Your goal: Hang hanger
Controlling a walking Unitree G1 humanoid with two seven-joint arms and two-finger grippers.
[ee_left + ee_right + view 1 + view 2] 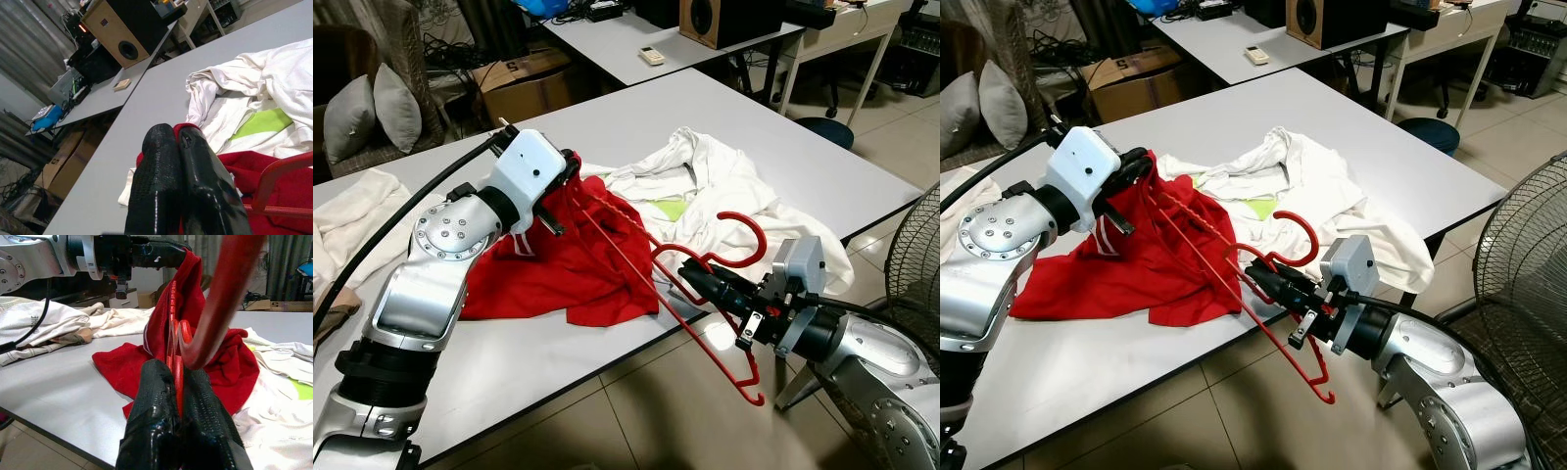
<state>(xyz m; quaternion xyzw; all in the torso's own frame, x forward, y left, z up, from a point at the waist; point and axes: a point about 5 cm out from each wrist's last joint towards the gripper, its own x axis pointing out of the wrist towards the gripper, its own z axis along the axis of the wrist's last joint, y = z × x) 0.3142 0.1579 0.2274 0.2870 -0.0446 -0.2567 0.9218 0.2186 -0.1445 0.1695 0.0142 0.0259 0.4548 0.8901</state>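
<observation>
Nearest us, our right gripper (697, 275) pinches the red hanger (690, 294) at its neck, just beyond the table (783, 137) edge, while our left gripper (570, 168) clamps the red garment (548, 269) over the hanger's far shoulder, keeping the fabric taut for threading.

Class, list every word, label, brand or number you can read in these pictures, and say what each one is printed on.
No text can be read for certain.
Print on the cardboard box: too blurred.
Letters on the white garment: sideways, too blurred.
Label on the wooden speaker: too small.
</observation>
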